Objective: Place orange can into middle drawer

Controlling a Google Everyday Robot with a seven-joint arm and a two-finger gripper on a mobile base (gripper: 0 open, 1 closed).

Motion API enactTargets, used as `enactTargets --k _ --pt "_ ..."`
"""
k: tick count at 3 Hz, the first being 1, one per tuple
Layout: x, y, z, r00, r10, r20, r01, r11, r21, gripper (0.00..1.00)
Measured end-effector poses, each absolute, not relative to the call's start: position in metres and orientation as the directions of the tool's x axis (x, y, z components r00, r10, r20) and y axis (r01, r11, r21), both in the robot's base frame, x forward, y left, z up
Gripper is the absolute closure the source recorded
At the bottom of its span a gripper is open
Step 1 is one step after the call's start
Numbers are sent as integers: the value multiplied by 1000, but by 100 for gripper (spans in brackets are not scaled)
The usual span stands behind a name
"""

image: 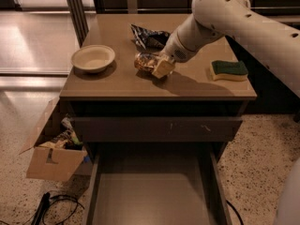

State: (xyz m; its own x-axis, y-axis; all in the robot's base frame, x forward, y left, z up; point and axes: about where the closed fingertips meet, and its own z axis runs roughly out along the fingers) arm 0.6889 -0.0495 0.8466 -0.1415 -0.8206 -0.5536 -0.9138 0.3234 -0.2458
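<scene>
The orange can lies on its side on the cabinet top, just in front of a dark foil snack bag. My gripper is down at the can's right end, touching it, with the white arm reaching in from the upper right. The right end of the can is hidden by the gripper. The middle drawer stands pulled out below, its flat grey floor bare.
A cream bowl sits at the left of the top and a green-and-yellow sponge at the right. A shut drawer front with white scuffs is above the open drawer. A cardboard box of clutter and cables lie on the floor at left.
</scene>
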Motion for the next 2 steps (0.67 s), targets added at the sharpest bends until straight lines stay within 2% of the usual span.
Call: enactTargets --k 2 --pt "648 -71 883 -124 -803 -583 -911 325 -255 100"
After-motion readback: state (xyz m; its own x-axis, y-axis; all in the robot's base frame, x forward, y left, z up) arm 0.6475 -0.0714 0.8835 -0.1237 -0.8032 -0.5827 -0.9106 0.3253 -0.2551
